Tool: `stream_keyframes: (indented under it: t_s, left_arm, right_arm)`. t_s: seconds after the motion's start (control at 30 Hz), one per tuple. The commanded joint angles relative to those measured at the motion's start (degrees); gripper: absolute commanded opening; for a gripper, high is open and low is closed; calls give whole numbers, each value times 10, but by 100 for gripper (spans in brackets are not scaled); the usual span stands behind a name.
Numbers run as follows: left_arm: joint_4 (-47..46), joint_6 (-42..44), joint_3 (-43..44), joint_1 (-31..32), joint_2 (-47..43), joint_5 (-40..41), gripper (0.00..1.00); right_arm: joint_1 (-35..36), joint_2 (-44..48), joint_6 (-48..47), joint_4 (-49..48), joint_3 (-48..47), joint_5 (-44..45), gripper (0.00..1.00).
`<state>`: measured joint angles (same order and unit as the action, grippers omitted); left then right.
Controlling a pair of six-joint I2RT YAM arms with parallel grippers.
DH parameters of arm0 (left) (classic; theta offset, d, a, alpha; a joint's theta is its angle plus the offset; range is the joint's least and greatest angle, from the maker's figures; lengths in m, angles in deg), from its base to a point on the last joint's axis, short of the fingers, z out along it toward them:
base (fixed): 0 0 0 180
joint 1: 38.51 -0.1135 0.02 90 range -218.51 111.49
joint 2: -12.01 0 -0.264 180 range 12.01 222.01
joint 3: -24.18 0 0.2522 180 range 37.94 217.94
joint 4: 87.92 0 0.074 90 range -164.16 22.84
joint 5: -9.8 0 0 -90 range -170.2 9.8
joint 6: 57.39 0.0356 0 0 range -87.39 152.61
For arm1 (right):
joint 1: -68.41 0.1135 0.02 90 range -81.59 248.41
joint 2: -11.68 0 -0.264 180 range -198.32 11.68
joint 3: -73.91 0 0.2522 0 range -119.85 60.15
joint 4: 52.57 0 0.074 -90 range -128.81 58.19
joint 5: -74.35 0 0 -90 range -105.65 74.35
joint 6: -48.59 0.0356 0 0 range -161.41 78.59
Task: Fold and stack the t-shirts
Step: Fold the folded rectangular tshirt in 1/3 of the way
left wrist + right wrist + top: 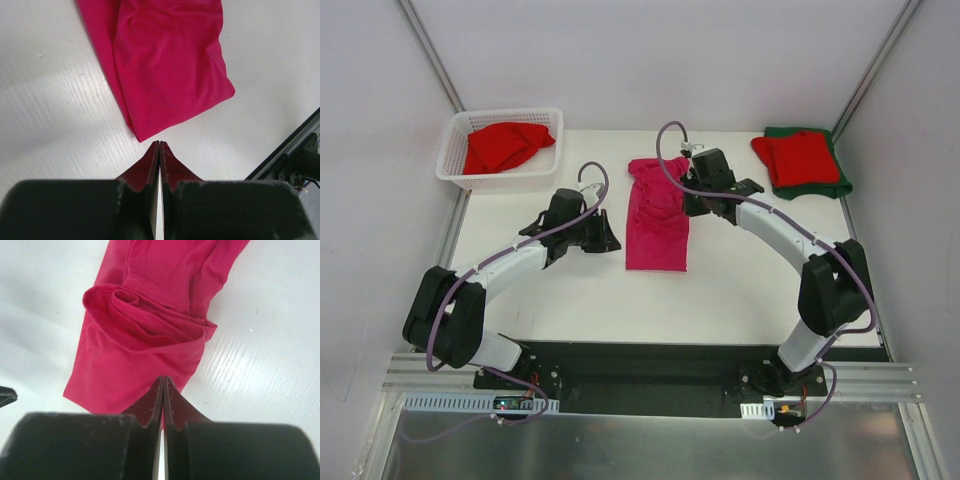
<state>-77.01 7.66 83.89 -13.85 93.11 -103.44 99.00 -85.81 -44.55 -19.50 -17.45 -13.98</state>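
White lattice basket (pixel 448 152): on the table (pixel 740 290) at its 10 o'clock corner.
Loose red t-shirt (pixel 505 146): lying crumpled inside the basket, unfolded.
Left arm: bends in from the 7 o'clock base toward the table centre, wrist pointing to 3 o'clock.
Left gripper (pixel 160 145): jaws pressed together with nothing between them. It sits at 9 o'clock of the magenta t-shirt (pixel 657 215). In the left wrist view the tips stop just short of the shirt's near corner, with a sliver of bare table between.
Magenta t-shirt, position: table centre, between the two grippers.
Magenta t-shirt, state: folded lengthwise into a narrow strip running 12 to 6 o'clock. The 6 o'clock end is flat and square; the 12 o'clock end is rumpled.
Right gripper (pixel 163 382): jaws together. It sits at 2 o'clock of the magenta t-shirt, at its edge. In the right wrist view the tips overlap the cloth hem below a bunched, rolled fold. Cannot tell whether any cloth is caught between them.
Right arm: arches from the 5 o'clock base round the table's 3 o'clock side.
Folded red t-shirt (pixel 798 158): at the table's 2 o'clock corner, lying flat on top of the dark green t-shirt (pixel 841 180).
Dark green t-shirt, state: folded, showing only as a border round the red one.
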Motion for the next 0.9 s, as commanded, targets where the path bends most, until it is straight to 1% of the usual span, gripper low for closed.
stream_keyframes:
  t_s: [0.0, 0.17, 0.4, 0.7, 0.87]
  left_arm:
    - [-29, -9, 1, -1, 3, -15, 0]
    - [-31, -10, 5, -2, 12, -21, 0]
    - [-31, -7, 8, -1, 17, -20, 0]
    - [-31, -5, 17, -1, 31, -19, 0]
    - [-30, -5, 17, -2, 34, -20, 0]
  right_arm:
    - [3, 30, 12, 11, 22, -53, 1]
    - [7, -4, 19, -36, 56, -79, 1]
    - [8, -63, 23, -61, 42, -90, 1]
    - [7, -143, 4, -60, -34, -72, 1]
    - [6, -170, -6, -58, -72, -55, 1]
